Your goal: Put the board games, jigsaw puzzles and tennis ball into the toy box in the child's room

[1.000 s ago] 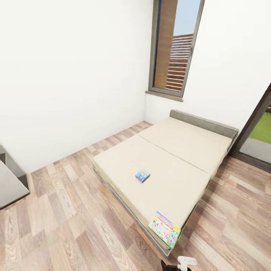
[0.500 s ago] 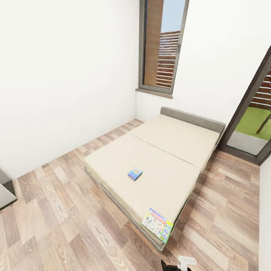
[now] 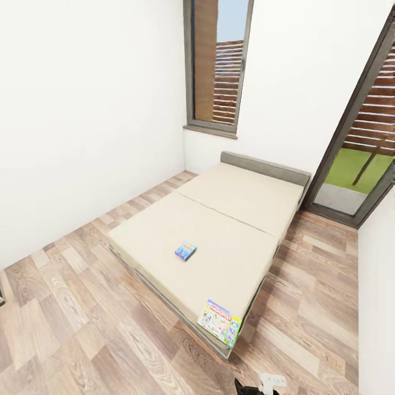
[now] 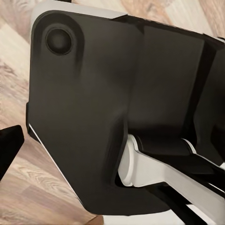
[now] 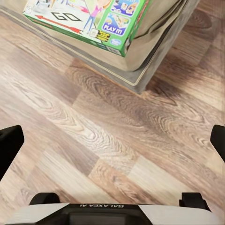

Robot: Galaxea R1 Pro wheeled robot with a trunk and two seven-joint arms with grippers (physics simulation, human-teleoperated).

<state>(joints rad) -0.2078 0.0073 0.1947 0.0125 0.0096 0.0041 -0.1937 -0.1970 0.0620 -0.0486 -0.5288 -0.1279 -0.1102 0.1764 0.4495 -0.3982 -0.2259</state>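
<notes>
While 2 board games [image 3: 185, 250] [image 3: 219, 322] lie on the bed [image 3: 164, 247], the right hand [image 5: 112, 140] seems spread wide.

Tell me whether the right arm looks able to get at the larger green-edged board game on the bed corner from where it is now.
Probably not yet: the green-edged board game lies uncovered at the corner of the beige bed, but bare wood floor separates it from the open right gripper.

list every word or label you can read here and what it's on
"GO": on the larger board game at the bed's near corner, beside a red arrow.
"PLAY IT!": on the same box, blue panel.
"GALAXEA AI": on the right gripper housing, upside down.
Small blue board game: print too small to read.
</notes>
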